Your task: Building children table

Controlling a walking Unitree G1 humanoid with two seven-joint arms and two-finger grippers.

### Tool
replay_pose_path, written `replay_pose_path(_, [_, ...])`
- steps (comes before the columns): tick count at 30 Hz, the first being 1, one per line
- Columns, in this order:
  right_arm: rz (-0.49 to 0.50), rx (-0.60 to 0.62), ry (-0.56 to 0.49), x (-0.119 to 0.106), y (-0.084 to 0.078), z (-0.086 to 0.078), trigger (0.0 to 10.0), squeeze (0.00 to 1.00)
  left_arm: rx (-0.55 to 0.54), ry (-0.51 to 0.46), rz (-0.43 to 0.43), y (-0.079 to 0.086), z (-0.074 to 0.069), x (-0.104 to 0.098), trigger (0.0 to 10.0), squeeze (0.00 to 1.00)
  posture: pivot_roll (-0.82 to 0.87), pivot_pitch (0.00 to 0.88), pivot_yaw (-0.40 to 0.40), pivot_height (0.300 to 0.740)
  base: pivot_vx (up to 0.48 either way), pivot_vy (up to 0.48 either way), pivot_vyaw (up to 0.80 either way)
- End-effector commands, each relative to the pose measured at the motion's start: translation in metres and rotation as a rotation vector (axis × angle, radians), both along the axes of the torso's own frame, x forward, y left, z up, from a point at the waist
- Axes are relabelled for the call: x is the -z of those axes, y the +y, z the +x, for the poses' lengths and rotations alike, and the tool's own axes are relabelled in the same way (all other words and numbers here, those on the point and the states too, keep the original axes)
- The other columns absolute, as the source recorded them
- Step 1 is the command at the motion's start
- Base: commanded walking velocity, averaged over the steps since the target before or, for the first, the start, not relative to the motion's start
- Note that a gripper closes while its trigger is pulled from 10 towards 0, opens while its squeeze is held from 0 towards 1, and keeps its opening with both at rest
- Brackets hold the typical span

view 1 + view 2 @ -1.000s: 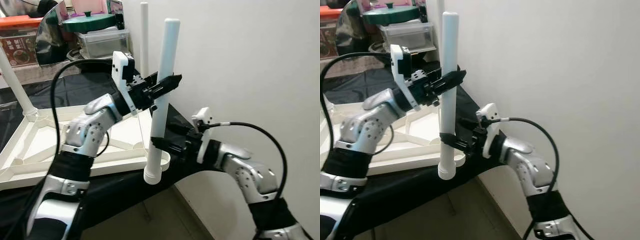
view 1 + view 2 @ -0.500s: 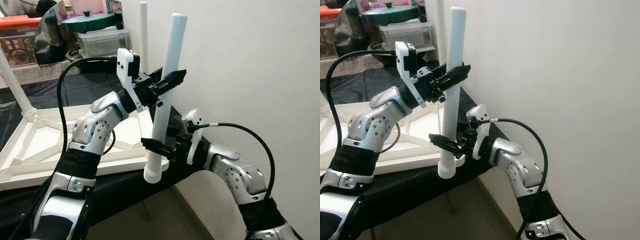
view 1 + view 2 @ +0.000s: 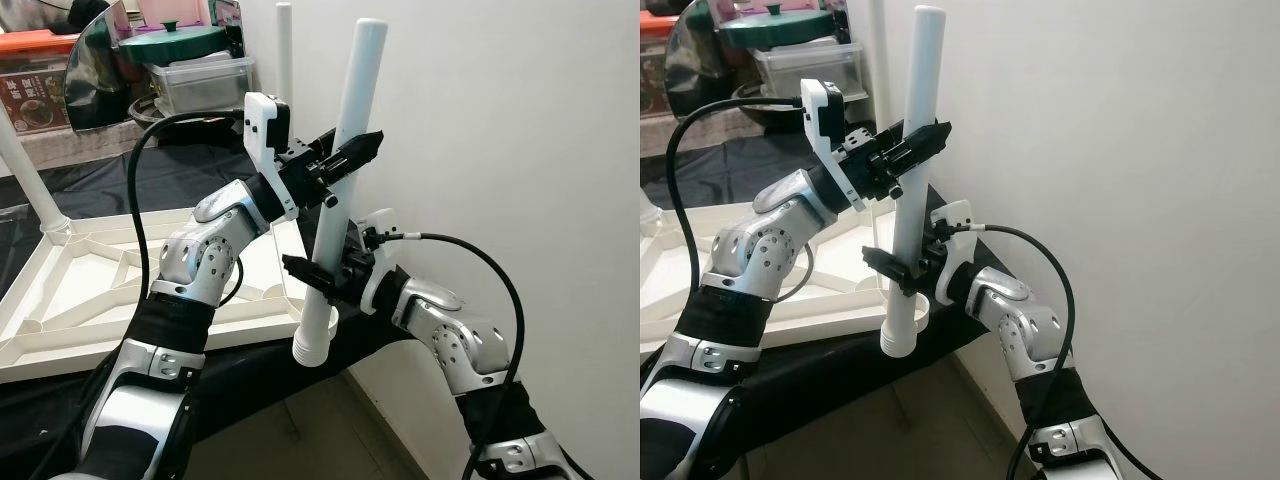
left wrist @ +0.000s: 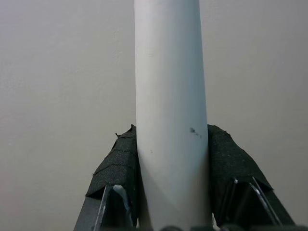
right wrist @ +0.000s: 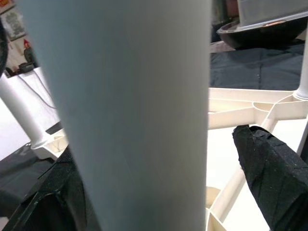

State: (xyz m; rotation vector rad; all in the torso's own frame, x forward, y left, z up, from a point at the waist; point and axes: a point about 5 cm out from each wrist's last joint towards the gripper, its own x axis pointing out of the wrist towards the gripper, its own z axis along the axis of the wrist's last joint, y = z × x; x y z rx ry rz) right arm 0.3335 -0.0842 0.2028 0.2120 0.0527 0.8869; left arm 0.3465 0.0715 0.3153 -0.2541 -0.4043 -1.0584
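Observation:
A white table leg [image 3: 343, 160] hangs tilted, with its top leaning toward the wall. Its lower end [image 3: 312, 348] is just past the corner socket [image 3: 331, 318] of the upturned white table top [image 3: 60, 310]. My left gripper [image 3: 362, 148] is shut on the leg's upper half, with both pads [image 4: 118, 166] pressed against it. Lower down, my right gripper [image 3: 304, 274] straddles the leg. It is open: one finger [image 5: 269, 163] stands clear of the leg. Two other legs [image 3: 25, 170] [image 3: 284, 60] stand upright in their sockets.
The white wall [image 3: 520, 150] is close on the right. A black cloth [image 3: 250, 365] covers the surface under the table top, and the floor [image 3: 300, 440] lies below its edge. A green-lidded pot [image 3: 180, 42] and a plastic box [image 3: 205, 85] stand at the back.
The leg has tilted further, its top going up and to the right with my left gripper. My right arm has drawn in closer to the leg's lower part.

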Motion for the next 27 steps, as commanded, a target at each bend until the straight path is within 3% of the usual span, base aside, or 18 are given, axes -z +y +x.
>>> replay_pose_path(1, [0.007,0.016,-0.011,-0.003,0.001,0.003,10.0,0.0,-0.02,-0.044,-0.017,0.003,0.0,-0.01,10.0,0.0,0.01,0.0,-0.007,0.74,0.0,0.0,0.0])
replay_pose_path(10, [0.024,0.033,-0.018,-0.008,0.002,0.007,10.0,0.0,-0.017,-0.045,-0.024,0.001,0.001,-0.01,10.0,0.0,0.01,0.0,-0.006,0.74,0.0,0.0,0.0])
replay_pose_path(27, [0.006,-0.034,-0.029,-0.004,0.012,-0.001,10.0,0.0,-0.018,-0.05,-0.027,-0.001,0.001,-0.011,10.0,0.0,0.01,0.0,-0.001,0.74,0.0,0.0,0.0])
